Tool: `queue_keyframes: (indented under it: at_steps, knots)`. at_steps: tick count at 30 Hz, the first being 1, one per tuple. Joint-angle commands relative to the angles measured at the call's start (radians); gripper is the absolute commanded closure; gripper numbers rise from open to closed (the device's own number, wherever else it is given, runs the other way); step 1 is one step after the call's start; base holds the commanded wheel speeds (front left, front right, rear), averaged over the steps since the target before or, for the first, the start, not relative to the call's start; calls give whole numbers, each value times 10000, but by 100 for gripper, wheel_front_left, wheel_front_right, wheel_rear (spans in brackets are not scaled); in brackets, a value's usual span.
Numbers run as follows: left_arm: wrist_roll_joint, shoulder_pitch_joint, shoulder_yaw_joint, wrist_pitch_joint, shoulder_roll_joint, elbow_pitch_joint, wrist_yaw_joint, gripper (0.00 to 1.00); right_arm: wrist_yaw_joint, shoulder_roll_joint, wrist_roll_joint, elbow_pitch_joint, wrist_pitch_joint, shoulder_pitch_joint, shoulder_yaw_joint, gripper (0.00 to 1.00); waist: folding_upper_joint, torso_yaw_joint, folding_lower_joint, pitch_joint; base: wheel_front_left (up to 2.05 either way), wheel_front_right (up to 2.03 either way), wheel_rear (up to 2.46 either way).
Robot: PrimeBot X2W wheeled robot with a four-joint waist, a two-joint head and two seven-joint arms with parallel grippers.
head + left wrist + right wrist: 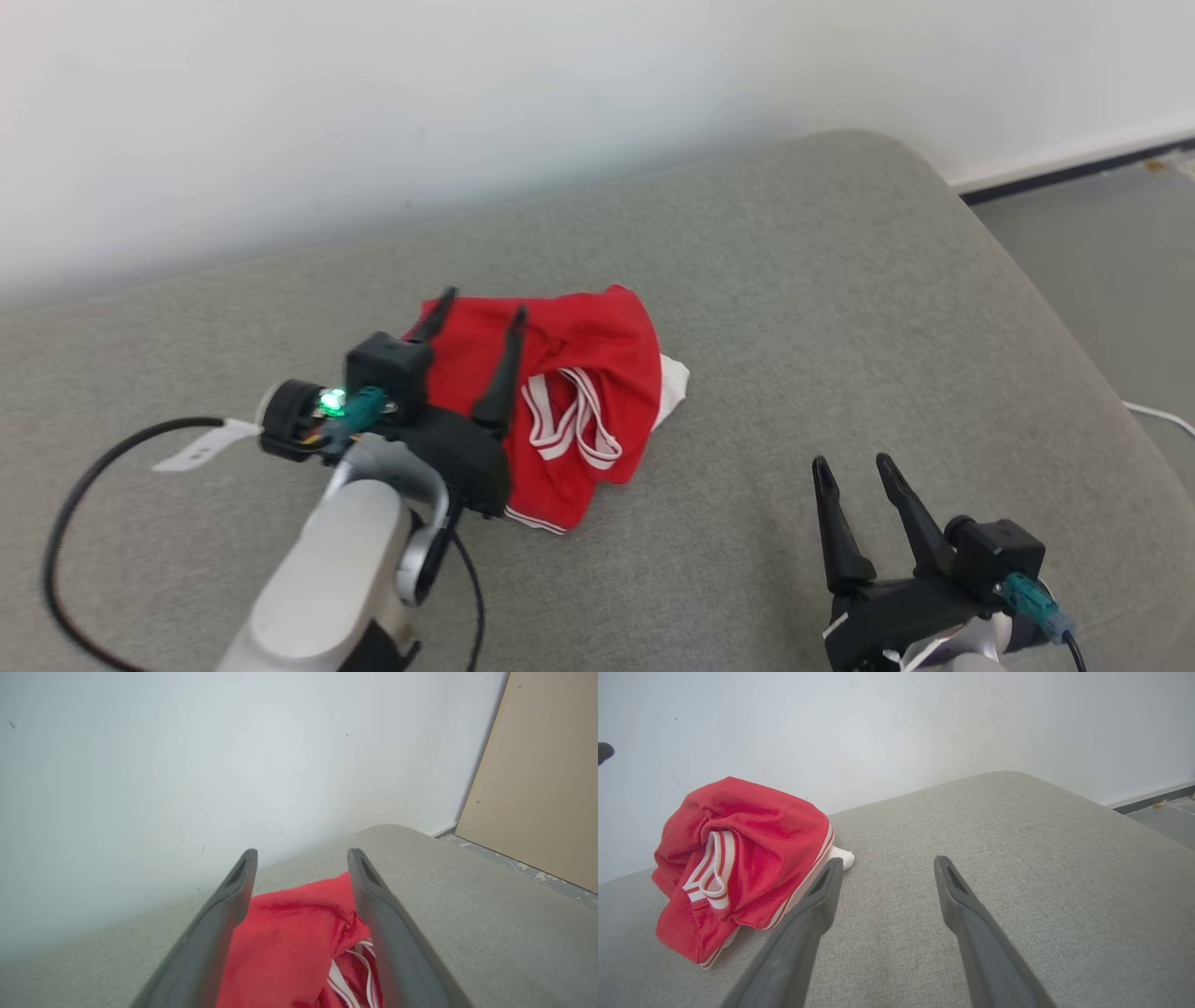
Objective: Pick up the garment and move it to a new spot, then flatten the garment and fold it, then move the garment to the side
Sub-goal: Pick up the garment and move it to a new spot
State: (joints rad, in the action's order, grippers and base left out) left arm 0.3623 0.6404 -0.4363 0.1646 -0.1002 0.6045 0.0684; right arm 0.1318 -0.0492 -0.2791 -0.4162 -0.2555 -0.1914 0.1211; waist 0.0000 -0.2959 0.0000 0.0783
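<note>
Jaws apart on both arms, the left pair poised over the garment (597, 355).

Garment (597, 373): soft red cloth, matt, slightly fuzzy. Trim (574, 420): white-and-red striped ribbed knit. Cushion (840, 280): grey woven upholstery, coarse visible weave, matt. Left tool (484, 303) and right tool (851, 461): dark hard plastic, matt, smooth. Forearm (327, 579): pale silvery shell, smooth, satin sheen; metal or plastic, can't tell. Cable (65, 523): black, smooth, rubbery-looking, slight gloss. Wall (467, 93): white, smooth, matt paint. Panel (537, 788): beige, wood-look, smooth, matt.
</note>
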Motion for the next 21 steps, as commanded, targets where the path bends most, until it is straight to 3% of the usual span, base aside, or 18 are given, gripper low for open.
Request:
queue_keyframes:
  at_steps: [1, 6, 14, 21]
  knots:
    - [-19, -147, 106, 138, -208, -219, -130, 0, -21, -23, 132, 30, 2, 175, -57, 0, 0, 404, 0, -386, 0, 0, 0]
    - [-142, -625, 294, 244, -715, -832, -456, 0, -21, -18, 268, 175, 58, 381, -209, 0, 0, 656, 0, -595, 0, 0, 0]
    - [-466, -2257, 905, 211, -2080, -2680, -1636, 0, -21, -20, 350, 511, 149, 619, -316, 0, 0, 1113, 0, -853, 0, 0, 0]
    - [-210, -4352, 1797, -137, -2903, -4633, -2741, 0, -21, -15, 408, 744, 246, 704, -467, 0, 0, 1399, 0, -943, 0, 0, 0]
